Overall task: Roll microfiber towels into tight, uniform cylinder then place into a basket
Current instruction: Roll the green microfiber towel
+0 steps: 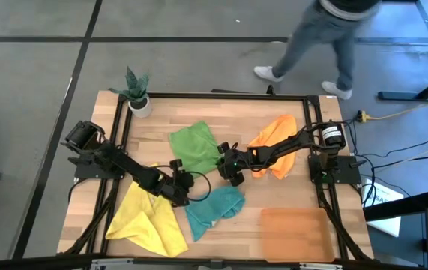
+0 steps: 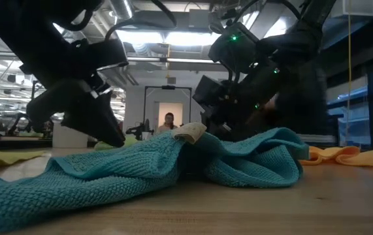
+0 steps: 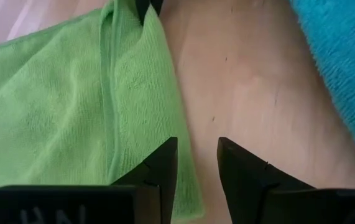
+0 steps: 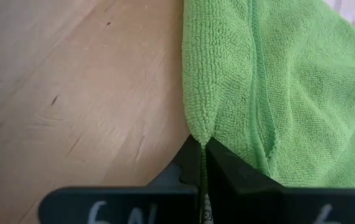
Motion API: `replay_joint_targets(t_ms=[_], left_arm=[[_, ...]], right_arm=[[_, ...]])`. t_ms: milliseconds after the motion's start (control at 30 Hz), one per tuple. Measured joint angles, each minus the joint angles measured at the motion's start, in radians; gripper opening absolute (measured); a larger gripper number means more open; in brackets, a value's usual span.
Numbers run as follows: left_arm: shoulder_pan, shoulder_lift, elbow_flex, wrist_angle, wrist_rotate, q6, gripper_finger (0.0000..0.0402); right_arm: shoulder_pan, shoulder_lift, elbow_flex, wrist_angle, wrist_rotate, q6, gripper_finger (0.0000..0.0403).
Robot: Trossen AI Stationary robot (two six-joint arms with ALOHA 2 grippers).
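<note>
Green towel [image 1: 195, 147] lay unrolled mid-frame, its corner pinched by the right gripper [image 4: 202, 163]; the left gripper [image 3: 196, 163] was released. Basket [image 1: 292, 232], lower right, held nothing; all rolling remained.

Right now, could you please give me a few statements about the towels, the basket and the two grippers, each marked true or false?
1. The right gripper is shut on the green towel's edge. True.
2. The left gripper holds the teal towel. False: its fingers are open over bare wood beside the green towel.
3. The basket holds a rolled towel. False: it is empty.
4. The yellow towel lies crumpled near the left arm. True.
5. The orange towel is in the basket. False: it lies on the table.
</note>
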Motion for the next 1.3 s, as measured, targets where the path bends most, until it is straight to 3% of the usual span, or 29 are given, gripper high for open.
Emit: replay_joint_targets(t_ms=[700,1067,1300], left_arm=[[-0.002,0.094,0.002,-0.048,-0.048,-0.056,0.0098],[-0.001,0.096,0.001,-0.062,-0.049,-0.056,0.0011],[-0.001,0.096,0.0,-0.067,-0.047,-0.06,0.0002]], right_arm=[[0.0,0.0,0.0,0.0,0.0,0.002,0.0009],[0.0,0.0,0.0,0.0,0.0,0.003,0.0009],[0.0,0.0,0.0,0.001,0.001,0.003,0.0009]])
